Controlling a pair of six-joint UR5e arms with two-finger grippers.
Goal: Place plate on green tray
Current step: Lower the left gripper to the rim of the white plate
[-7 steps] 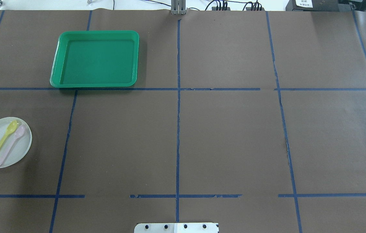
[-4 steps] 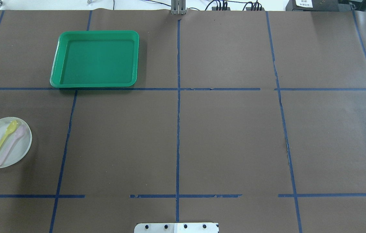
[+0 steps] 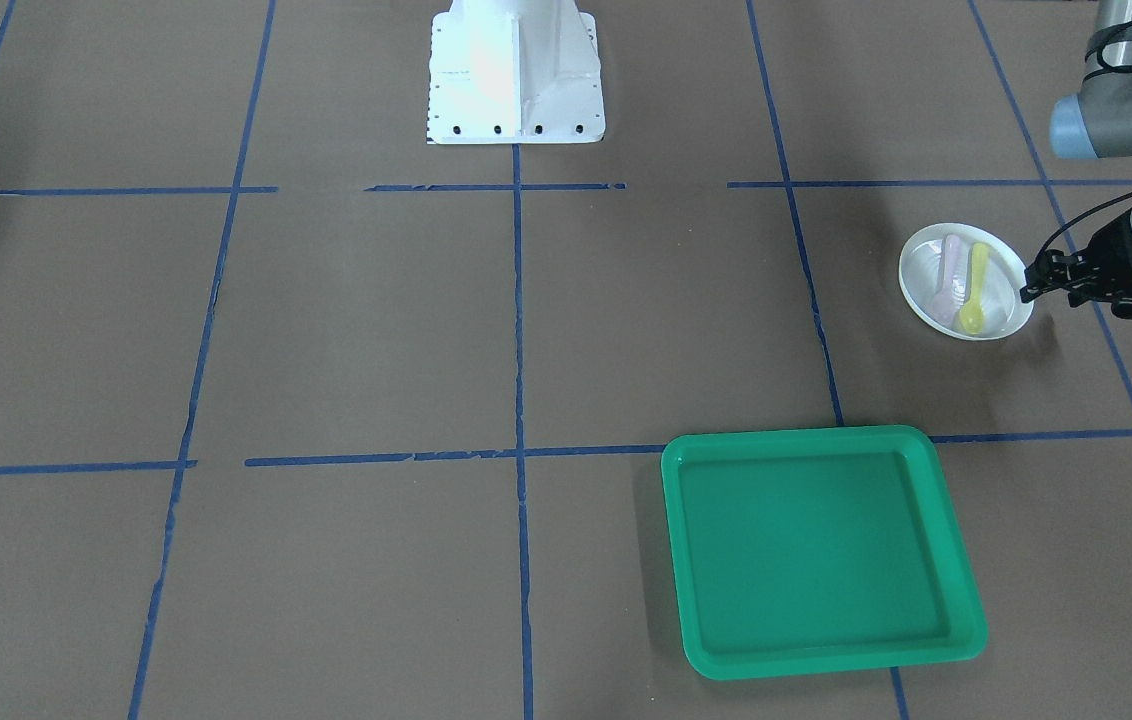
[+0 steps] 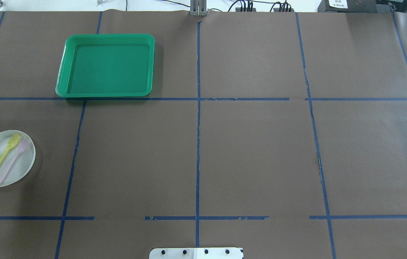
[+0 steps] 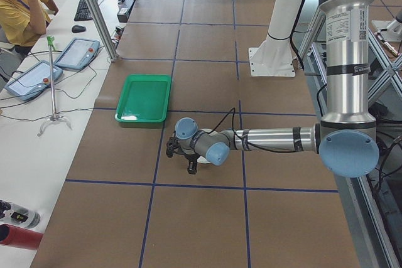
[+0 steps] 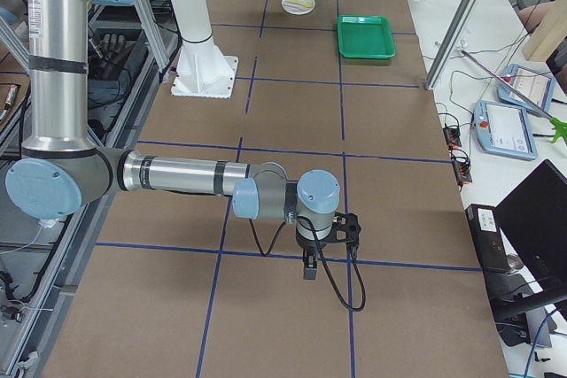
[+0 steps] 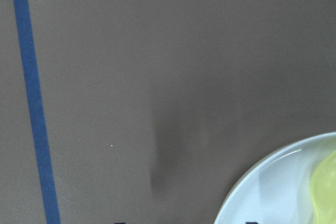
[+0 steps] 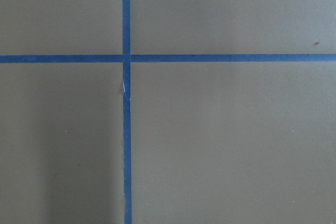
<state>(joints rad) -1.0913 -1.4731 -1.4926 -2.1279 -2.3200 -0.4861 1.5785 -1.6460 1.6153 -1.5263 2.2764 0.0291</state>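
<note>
The white plate (image 4: 16, 169) lies at the table's left side, nearer the robot than the green tray, and carries a yellow spoon (image 4: 3, 155) and a pink spoon (image 4: 12, 160). The plate also shows in the front view (image 3: 926, 270) and at the lower right of the left wrist view (image 7: 278, 192). The green tray (image 4: 105, 65) lies empty at the far left; it also shows in the front view (image 3: 821, 550). My left gripper (image 3: 1029, 283) is open and low, right at the plate's outer rim. My right gripper (image 6: 308, 265) hangs over bare table far from both; it is open.
Brown paper with blue tape lines covers the table. The robot's white base (image 3: 516, 70) stands at the middle of the near edge. Operators' tablets (image 5: 31, 76) and cables lie on a side bench beyond the tray.
My left gripper has come into the overhead view at the left edge and moved down to the plate's rim. The plate, spoons and tray have not moved.
</note>
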